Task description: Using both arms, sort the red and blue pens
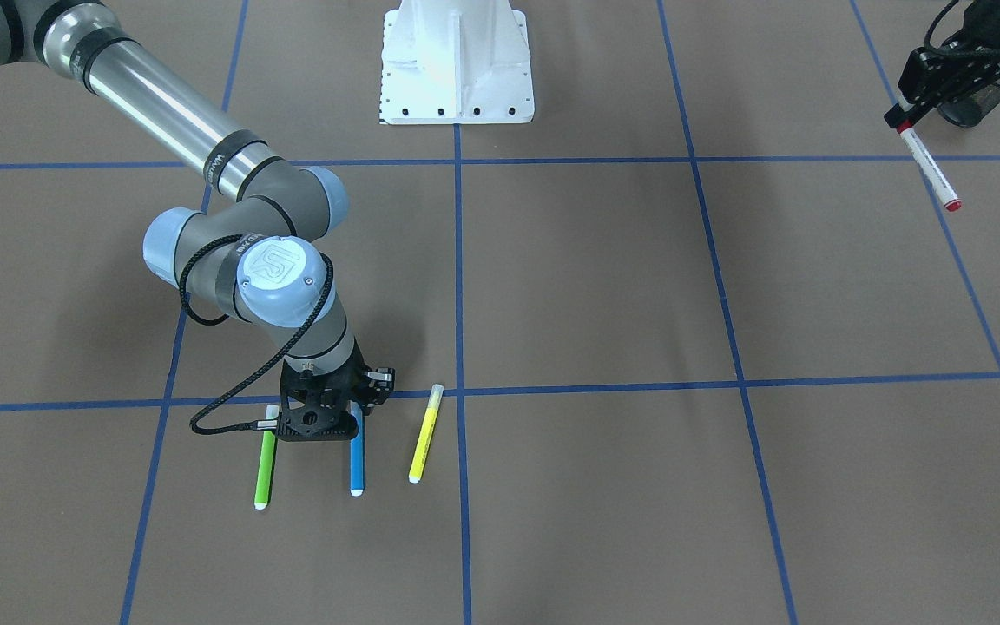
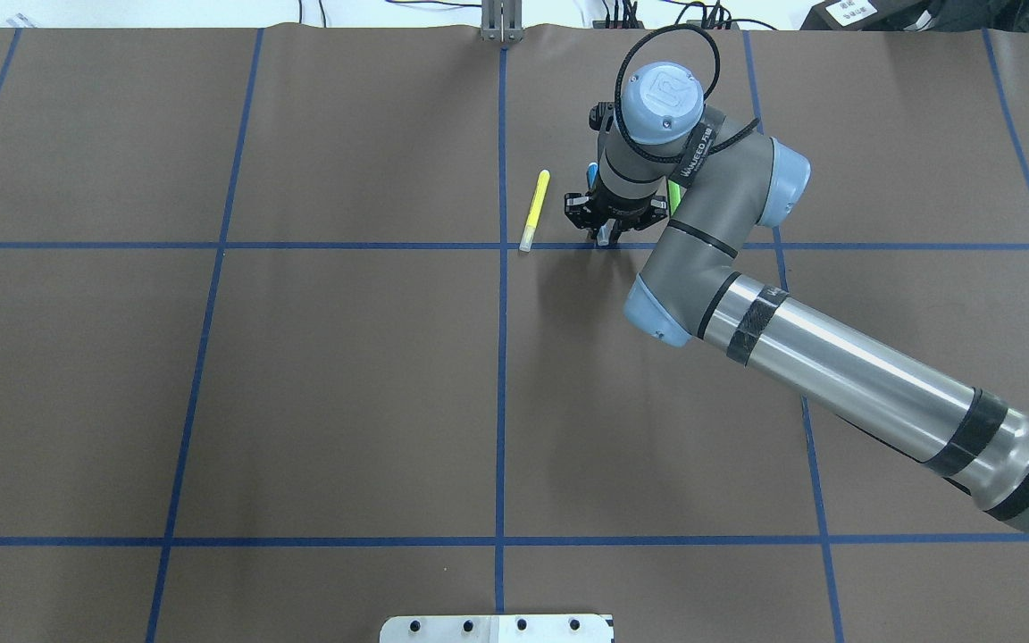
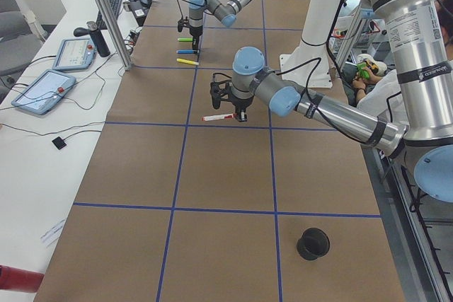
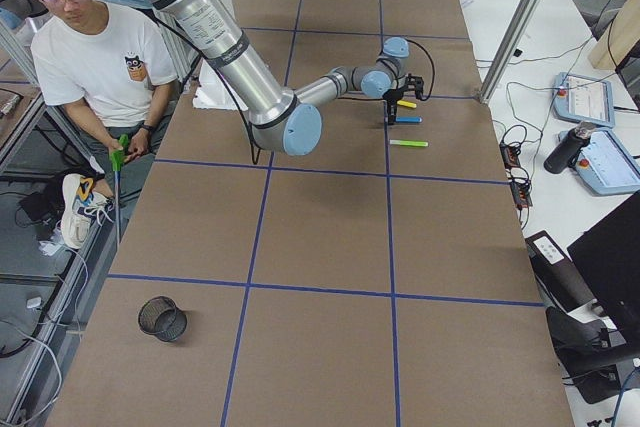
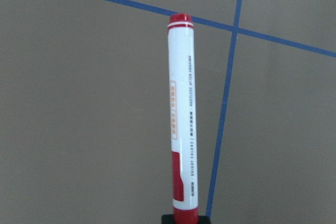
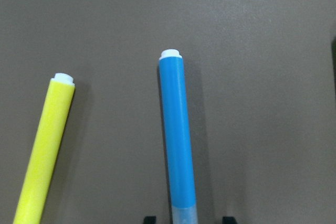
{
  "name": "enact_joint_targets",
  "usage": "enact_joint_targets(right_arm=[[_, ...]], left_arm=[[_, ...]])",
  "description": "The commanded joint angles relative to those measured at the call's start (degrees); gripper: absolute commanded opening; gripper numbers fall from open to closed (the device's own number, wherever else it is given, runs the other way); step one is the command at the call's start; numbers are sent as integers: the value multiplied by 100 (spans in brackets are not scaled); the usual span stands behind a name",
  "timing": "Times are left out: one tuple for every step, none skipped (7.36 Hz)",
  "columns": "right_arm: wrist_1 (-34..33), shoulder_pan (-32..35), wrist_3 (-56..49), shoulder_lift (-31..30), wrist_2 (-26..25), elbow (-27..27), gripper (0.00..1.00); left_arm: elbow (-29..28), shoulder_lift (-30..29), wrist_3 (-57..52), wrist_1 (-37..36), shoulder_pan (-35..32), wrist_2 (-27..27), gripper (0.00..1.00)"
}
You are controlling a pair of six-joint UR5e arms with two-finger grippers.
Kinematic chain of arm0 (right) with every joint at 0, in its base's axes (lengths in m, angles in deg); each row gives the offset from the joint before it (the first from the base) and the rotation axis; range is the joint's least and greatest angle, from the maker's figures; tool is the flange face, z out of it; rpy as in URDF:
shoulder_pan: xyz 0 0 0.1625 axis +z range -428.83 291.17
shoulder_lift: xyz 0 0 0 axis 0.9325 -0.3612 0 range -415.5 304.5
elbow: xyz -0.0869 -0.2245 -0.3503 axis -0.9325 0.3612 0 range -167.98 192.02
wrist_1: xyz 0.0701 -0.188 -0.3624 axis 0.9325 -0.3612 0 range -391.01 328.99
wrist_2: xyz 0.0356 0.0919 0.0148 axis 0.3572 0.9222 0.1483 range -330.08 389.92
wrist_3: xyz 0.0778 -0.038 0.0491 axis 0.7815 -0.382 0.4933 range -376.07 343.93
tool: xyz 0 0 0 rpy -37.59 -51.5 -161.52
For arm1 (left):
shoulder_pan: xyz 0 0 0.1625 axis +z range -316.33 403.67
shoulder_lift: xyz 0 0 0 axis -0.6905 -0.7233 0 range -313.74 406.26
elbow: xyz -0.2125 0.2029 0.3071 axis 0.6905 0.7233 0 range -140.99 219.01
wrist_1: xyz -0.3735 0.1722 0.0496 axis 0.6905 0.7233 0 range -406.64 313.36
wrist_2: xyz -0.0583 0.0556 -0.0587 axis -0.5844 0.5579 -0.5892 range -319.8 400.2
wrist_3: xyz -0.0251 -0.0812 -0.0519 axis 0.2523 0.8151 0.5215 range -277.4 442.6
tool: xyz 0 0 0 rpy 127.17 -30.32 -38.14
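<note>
left hand (image 1: 904,117) grips red pen (image 5: 182,103) by cap, barrel outward | right hand (image 2: 604,234) wide astride flat blue pen (image 6: 177,129)

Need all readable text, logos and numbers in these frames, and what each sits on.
"UR" (logo): on the pale blue joint cap of the right arm.
Grey wrist link of that arm: white lettering, too blurred to read.
Red pen: lines of print and an orange block on the white barrel, too small to read.
Blue pen: no print visible. Yellow marker: small dark print on the barrel, too small to read.
</note>
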Motion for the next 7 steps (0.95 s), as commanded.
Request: enact_joint_targets(right_arm=[[-2,-18,-45,-25,-2,8,0],[-2,26,-45,53,24,-10,0],[-55,157,-36,89,190,-79,0],[-247,288,-45,72,365,-272,0],[-509,473,-54,-146,759,-700,0],[-643,492,-54,-609,824,-1322,0],[-705,562,-54,-1057,868,-1894,0]], left_arm=[[7,4,0,4,0,0,0],[24,4,0,4,-9,0,0],[41,48,-9,-5,-26,0,0],[137,231,-35,30,-53,-9,0],[191,659,-610,22,-157,-9,0],[165,1081,-1424,4,-472,-35,0],[17,1364,-2146,-48,-771,-174,0]])
